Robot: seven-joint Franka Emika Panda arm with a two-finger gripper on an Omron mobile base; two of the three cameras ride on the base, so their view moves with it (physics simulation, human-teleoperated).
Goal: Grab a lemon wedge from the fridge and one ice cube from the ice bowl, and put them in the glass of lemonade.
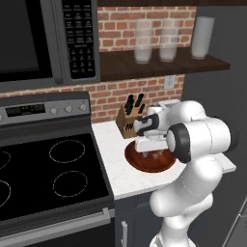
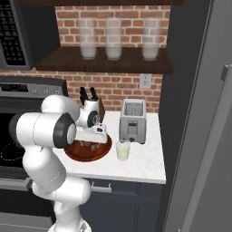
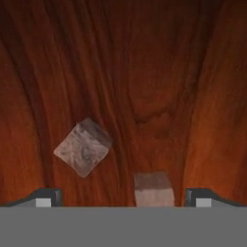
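Pincer (image 3: 123, 200) spread fully wide, gripping nothing, tips low inside the ice bowl (image 2: 88, 152) w/ one ice cube (image 3: 153, 189) right between them at 6 o'clock & a second cube (image 3: 83, 146) at 9 o'clock, apart from both tips. Glass of lemonade (image 2: 123, 150) on counter (image 2: 136, 165) just beside bowl at 3 o'clock, in front of toaster (image 2: 132, 120); fridge (image 2: 199, 113) shut

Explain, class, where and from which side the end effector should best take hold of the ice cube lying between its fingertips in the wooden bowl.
Probably straight down from above, closing on two opposite flat side faces of the ice cube. It lies flat on the ice bowl floor, squared between the open end effector fingertips, so little turning seems needed. The other cube sits rotated, off to one side.
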